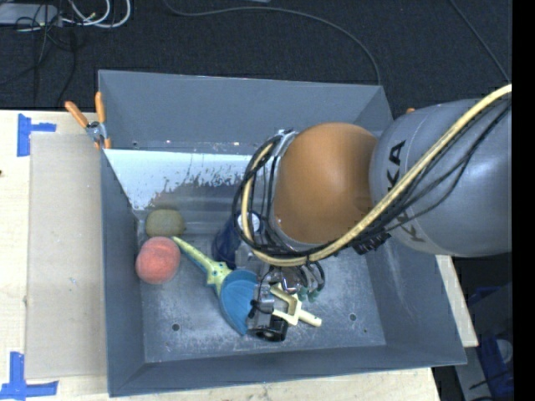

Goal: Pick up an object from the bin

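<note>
My gripper (271,317) hangs low over the bin floor, just under the orange dome, near the front middle. It sits at the right edge of a blue round-headed tool (235,297) whose yellow-green handle runs up and left. A small cream stick-like piece (303,316) pokes out on the gripper's right side; I cannot tell whether it is held. A dark blue thing (226,242) lies behind the tool, partly hidden by the arm's cables.
A pink-red ball (158,260) rests at the left of the floor, with an olive-green lump (165,221) just behind it. The arm and its dome hide the bin's middle and right. Bare floor shows along the front and at the right front corner.
</note>
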Tool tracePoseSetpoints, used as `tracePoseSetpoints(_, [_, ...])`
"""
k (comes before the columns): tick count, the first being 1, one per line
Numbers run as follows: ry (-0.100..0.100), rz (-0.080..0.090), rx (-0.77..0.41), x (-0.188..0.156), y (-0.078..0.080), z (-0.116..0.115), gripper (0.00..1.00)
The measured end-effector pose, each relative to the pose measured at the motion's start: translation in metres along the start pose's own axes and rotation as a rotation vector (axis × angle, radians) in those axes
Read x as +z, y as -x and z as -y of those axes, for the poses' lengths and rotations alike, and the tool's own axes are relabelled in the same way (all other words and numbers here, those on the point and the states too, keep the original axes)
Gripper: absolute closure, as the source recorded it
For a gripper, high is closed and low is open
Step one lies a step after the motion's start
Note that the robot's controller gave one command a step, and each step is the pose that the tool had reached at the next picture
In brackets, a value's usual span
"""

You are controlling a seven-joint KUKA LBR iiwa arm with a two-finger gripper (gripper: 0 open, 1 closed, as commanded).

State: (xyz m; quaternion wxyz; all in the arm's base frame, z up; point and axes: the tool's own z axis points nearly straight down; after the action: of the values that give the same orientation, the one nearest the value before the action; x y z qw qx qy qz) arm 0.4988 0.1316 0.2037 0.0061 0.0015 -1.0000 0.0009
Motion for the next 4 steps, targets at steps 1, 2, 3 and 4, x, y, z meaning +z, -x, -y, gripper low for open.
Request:
tracePoseSetpoints(1, [0.001, 0.009, 0.004, -0.004, 0.002, 0.001, 0.0])
tracePoseSetpoints(2, [0.001, 0.004, 0.001, 0.05, 0.059, 0.06, 0.0])
tracePoseSetpoints(3, [0.001, 0.011, -0.047, 0.059, 0.083, 0.064, 0.0])
tracePoseSetpoints(4, [0.001, 0.002, 0.162, 0.065, 0.055, 0.081, 0.0])
